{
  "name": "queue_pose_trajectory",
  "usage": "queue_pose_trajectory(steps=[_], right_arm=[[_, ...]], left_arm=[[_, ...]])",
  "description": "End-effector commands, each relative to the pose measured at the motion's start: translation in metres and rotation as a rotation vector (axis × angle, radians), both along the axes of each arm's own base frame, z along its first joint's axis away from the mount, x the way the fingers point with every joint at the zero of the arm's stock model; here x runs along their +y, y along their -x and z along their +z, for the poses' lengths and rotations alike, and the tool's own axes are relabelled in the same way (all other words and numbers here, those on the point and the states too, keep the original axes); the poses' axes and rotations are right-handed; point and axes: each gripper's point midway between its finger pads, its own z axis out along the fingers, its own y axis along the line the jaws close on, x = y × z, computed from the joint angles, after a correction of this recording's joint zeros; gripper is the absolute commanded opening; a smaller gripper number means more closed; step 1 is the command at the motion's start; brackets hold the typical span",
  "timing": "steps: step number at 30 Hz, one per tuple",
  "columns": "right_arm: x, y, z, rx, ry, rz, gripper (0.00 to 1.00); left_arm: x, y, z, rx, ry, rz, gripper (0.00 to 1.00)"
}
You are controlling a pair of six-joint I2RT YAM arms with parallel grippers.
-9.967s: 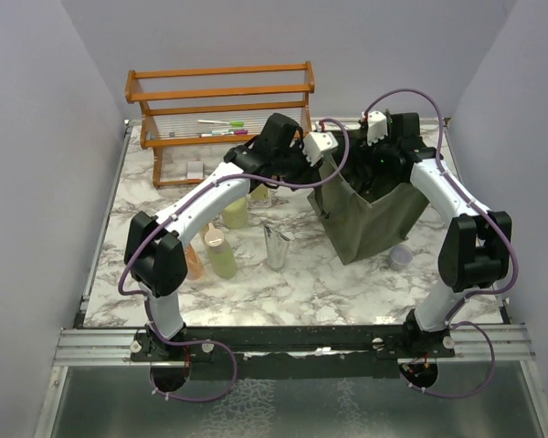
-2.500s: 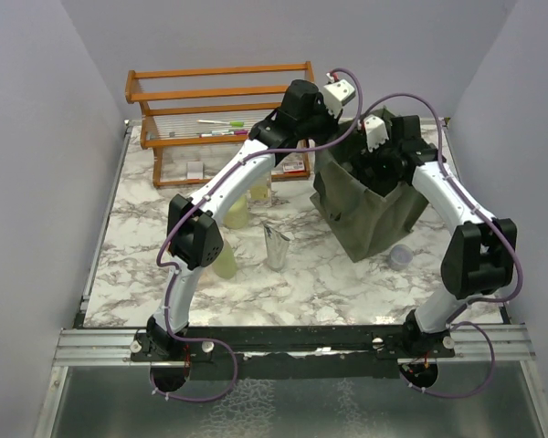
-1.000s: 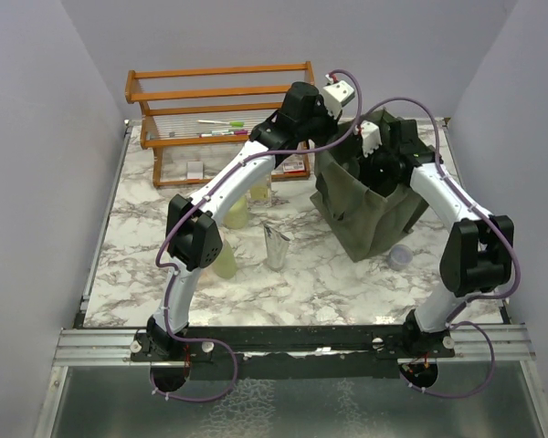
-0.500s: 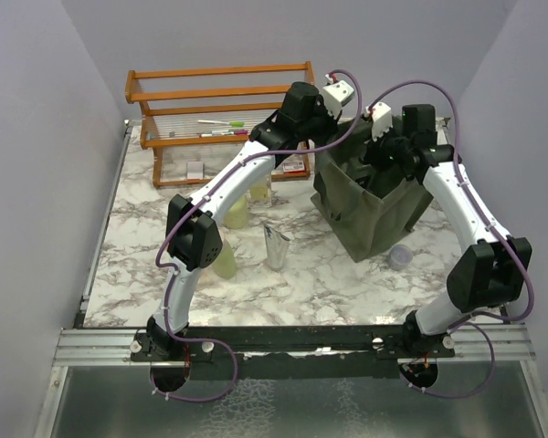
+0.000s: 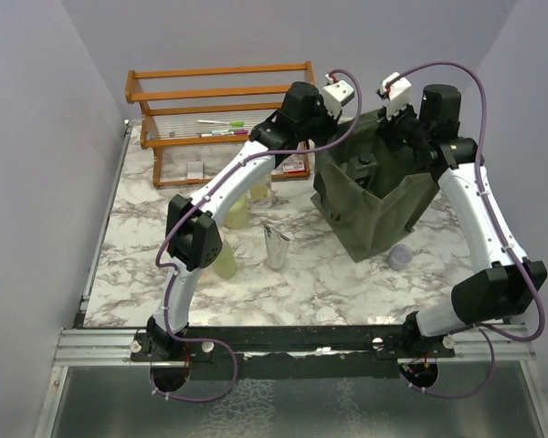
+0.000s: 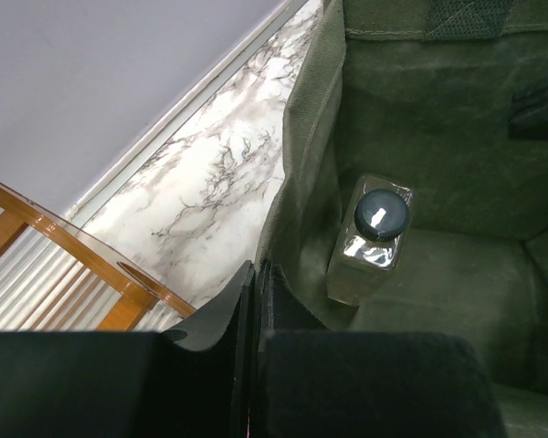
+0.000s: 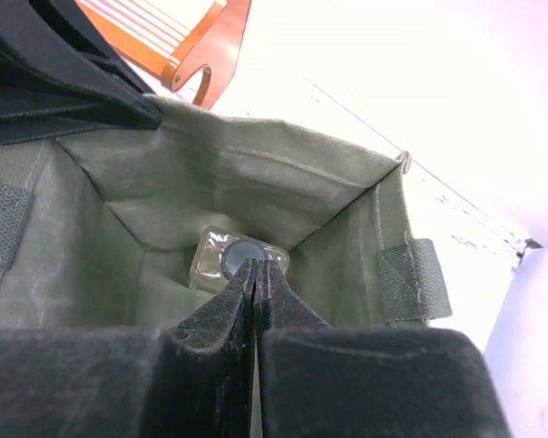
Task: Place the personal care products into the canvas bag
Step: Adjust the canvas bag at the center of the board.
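Looking down into the bag (image 5: pixel 374 214), in the upper right of the top view. Seeing soft, dark green cloth with floppy, creased walls and a boxy shape. Finding one bottle (image 6: pixel 370 242) standing inside on the floor, tucked in a corner: square, clear and shiny, with a round black cap. Pinching the bag's left rim with the left pincer (image 6: pixel 253 274), by the look of it, fingers pressed tight together. Holding nothing in the right pincer (image 7: pixel 254 266), fingers shut flat, hanging above the bag's mouth. Leaving more to pack out on the marble table (image 5: pixel 137 210): a pale green bottle (image 5: pixel 226 265) and a shiny silver tube (image 5: pixel 277 246), left of the middle. Worrying about the soft wall: letting go of the rim probably meaning a sagging side and a smaller mouth. Also risking a tipped bag by tugging the cloth too hard.
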Motion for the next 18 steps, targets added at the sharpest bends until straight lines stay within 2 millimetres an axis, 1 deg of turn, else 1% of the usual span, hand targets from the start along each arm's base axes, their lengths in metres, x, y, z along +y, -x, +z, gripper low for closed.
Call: queue_pose_trajectory(steps=[1, 2, 5, 6, 7, 8, 9, 10, 11, 14, 18], right_arm=[[-0.006, 0.0, 0.017, -0.027, 0.019, -0.03, 0.04], [-0.006, 0.0, 0.01, -0.004, 0.026, -0.028, 0.1], [-0.004, 0.004, -0.015, 0.052, 0.046, -0.001, 0.38], [-0.003, 0.005, -0.023, 0.066, 0.051, 0.005, 0.45], [-0.004, 0.005, -0.031, 0.081, 0.056, 0.006, 0.5], [-0.004, 0.005, -0.039, 0.099, 0.065, 0.007, 0.63], [-0.006, 0.004, -0.047, 0.117, 0.076, 0.004, 0.77], [-0.008, 0.004, -0.054, 0.132, 0.087, -0.004, 0.83], [-0.009, 0.003, -0.061, 0.146, 0.101, -0.006, 0.86], [-0.013, 0.003, -0.078, 0.177, 0.123, -0.017, 0.87], [-0.015, 0.009, -0.092, 0.217, 0.121, -0.031, 0.88]], left_arm=[[0.004, 0.011, 0.016, 0.007, 0.01, -0.006, 0.0], [0.004, 0.012, 0.017, 0.005, 0.013, -0.01, 0.0], [0.004, 0.011, 0.016, 0.006, 0.013, -0.011, 0.0], [0.003, 0.011, 0.016, 0.008, 0.014, -0.009, 0.0], [0.003, 0.011, 0.015, 0.011, 0.014, -0.008, 0.0], [0.004, 0.011, 0.015, 0.013, 0.013, -0.008, 0.0], [0.003, 0.012, 0.015, 0.016, 0.015, -0.007, 0.0], [0.003, 0.011, 0.015, 0.018, 0.019, -0.004, 0.0], [0.003, 0.011, 0.016, 0.019, 0.022, -0.003, 0.0], [0.003, 0.011, 0.017, 0.027, 0.032, 0.001, 0.0], [0.001, 0.017, 0.026, 0.041, 0.066, -0.022, 0.0]])
